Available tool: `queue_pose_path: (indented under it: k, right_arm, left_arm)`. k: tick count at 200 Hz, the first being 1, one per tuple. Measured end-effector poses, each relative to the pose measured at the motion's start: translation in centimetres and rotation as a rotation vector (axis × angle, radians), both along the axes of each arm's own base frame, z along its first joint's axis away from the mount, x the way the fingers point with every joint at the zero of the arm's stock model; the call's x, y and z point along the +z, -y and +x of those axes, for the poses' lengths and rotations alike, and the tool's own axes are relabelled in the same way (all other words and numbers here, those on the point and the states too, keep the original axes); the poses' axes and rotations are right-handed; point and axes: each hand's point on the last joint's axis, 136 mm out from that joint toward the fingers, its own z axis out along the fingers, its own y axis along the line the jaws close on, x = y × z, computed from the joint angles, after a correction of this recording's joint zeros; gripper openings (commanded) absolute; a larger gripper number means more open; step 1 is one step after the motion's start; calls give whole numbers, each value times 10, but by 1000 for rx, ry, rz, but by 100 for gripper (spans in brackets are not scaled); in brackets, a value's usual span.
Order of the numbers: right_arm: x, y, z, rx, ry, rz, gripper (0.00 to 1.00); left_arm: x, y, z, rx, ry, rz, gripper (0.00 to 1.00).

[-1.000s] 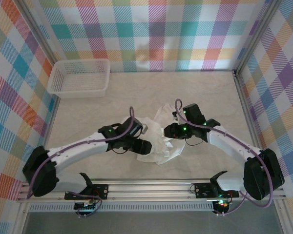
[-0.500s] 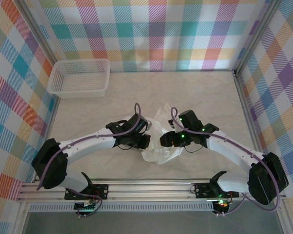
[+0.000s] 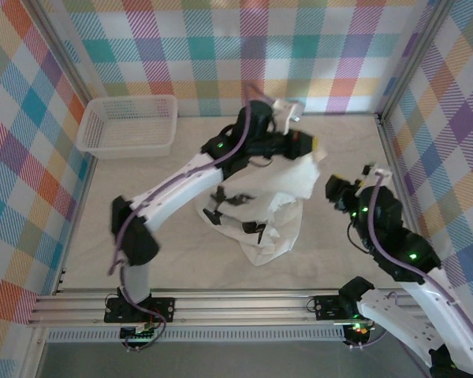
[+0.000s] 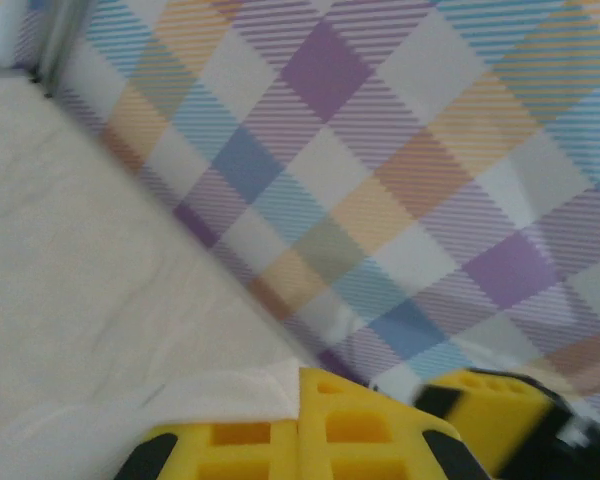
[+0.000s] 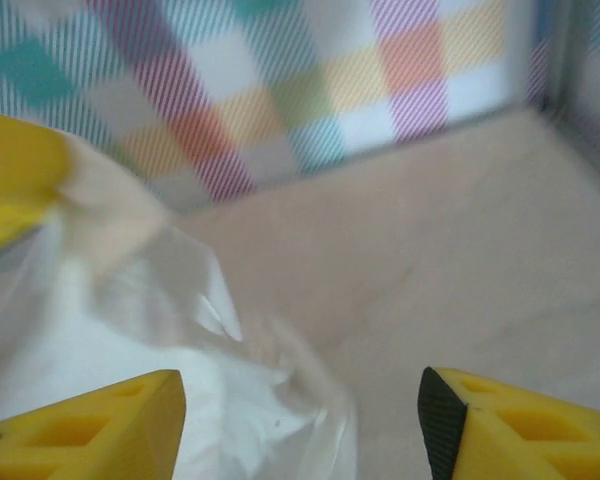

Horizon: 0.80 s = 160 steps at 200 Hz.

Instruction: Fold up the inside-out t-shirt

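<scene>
At far left, a white mesh basket (image 3: 130,148) is sitting in the back corner of the table (image 3: 158,244), well apart from the work. Moving right, the left gripper (image 3: 306,145) is reaching over the far middle of the table, its yellow fingers (image 4: 360,440) clenched on an upper edge of the shirt (image 3: 276,213). The shirt is hanging from that pinch in a loose drape, its lower part crumpling on the table, with dark print faintly showing. Just right of it, the right gripper (image 3: 337,189) is hovering with fingers spread and nothing between them, apart from the cloth. The step in hand appears to be lifting the shirt to open it out. Doing it well likely means the right gripper taking a matching corner or shoulder, pinching a clean edge, so both arms can spread the shirt flat before any fold.
</scene>
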Motion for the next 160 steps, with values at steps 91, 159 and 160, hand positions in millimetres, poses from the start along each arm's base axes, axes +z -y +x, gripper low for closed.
queue_pose_path:
  k: [91,159,160]
  right_arm:
    - [-20,-77,35,333,-132,-176,68]
    - [-204,-264,96,846,-678,-265,71]
    - [-207,-267,95,853,-686,-268,71]
  left_arm:
    - [-66,-122,-3,246,-43,309,73]
    - [-54,-340,-71,772,4,318,85]
    - [-55,-341,-71,775,2,321,85]
